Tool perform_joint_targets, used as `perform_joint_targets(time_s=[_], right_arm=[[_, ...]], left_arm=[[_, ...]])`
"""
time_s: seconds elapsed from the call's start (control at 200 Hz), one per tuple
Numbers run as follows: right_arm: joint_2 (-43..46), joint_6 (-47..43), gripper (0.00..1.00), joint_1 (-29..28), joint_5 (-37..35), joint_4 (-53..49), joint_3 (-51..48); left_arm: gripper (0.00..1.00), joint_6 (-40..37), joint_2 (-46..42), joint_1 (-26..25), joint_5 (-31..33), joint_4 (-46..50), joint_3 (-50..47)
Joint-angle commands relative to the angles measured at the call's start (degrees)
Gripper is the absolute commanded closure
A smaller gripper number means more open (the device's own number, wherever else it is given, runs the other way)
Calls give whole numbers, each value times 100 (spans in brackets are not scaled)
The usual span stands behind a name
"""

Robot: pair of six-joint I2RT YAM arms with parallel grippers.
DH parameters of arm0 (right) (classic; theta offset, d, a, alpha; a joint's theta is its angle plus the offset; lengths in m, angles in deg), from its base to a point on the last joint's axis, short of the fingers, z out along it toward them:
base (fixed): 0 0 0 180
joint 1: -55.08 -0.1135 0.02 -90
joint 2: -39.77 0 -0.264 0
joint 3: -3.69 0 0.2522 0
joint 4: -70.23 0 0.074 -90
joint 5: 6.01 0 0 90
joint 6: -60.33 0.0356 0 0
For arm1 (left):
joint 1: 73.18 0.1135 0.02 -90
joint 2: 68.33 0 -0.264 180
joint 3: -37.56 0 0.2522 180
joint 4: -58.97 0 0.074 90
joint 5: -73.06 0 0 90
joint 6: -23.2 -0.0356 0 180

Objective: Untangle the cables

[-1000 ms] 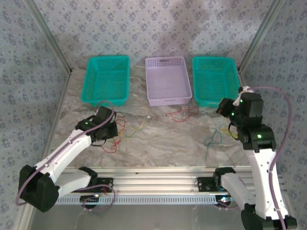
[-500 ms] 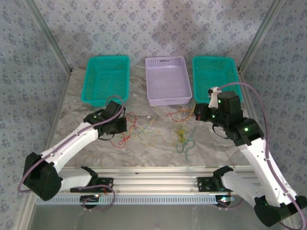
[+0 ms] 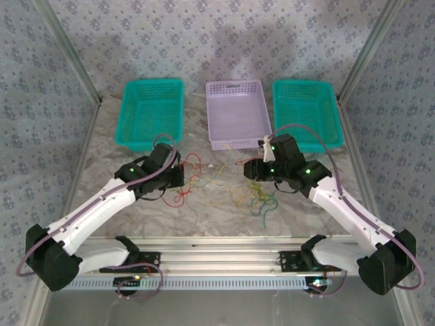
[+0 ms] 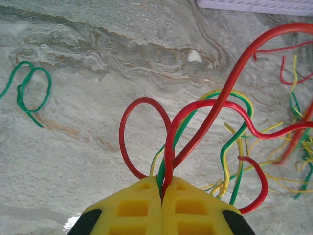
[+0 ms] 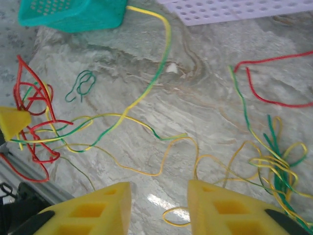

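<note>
The left gripper (image 4: 161, 192), at nine o'clock of the cables (image 4: 167, 156), clamps red and green strands, while the right gripper (image 5: 159, 195), at two o'clock, stands parted.

White arms (image 3: 348, 207), mauve cables (image 3: 299, 125) — yellow fingers (image 5: 93, 208).

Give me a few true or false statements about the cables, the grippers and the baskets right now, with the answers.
1. The left gripper is shut on red and green cables. True.
2. The right gripper grips a yellow cable. False: its jaws stand apart, holding nothing.
3. The lilac basket stands between the left teal basket and the right teal basket. True.
4. Most cables lie inside the lilac basket. False: they lie on the table in front of it.
</note>
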Motion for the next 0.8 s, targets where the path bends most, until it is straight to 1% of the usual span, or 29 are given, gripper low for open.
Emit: perform_joint_targets(time_s=[0.0, 0.1, 0.19, 0.22, 0.33, 0.405, 0.5, 0.54, 0.6, 0.68, 0.794], right_arm=[[22, 57, 57, -97, 247, 713, -42], [-145, 198, 56, -140, 444, 1109, -183], [-337, 417, 48, -280, 630, 1627, -386], [-420, 463, 45, -340, 627, 1740, -423], [-701, 467, 41, -592, 472, 1948, -457], [-810, 539, 39, -710, 470, 2279, -509], [-873, 568, 39, -883, 446, 2699, -536], [-910, 539, 40, -945, 426, 2797, -510], [-988, 500, 46, -1035, 332, 2807, -462], [-1088, 505, 59, -1055, 227, 2753, -429], [-983, 508, 73, -1040, -81, 2673, -489]], left_arm=[[100, 161, -366, -153, 118, -106, -86], [100, 265, -581, -211, 110, -396, -203], [100, 372, -646, -260, 61, -527, -280], [100, 407, -658, -278, 49, -563, -301], [100, 471, -757, -360, 85, -704, -316], [100, 514, -792, -368, 41, -810, -325], [100, 554, -765, -378, -71, -912, -312], [100, 569, -760, -383, -95, -941, -316], [100, 589, -786, -397, -88, -981, -338], [100, 595, -849, -402, -63, -988, -369], [100, 597, -972, -397, -27, -1005, -456]])
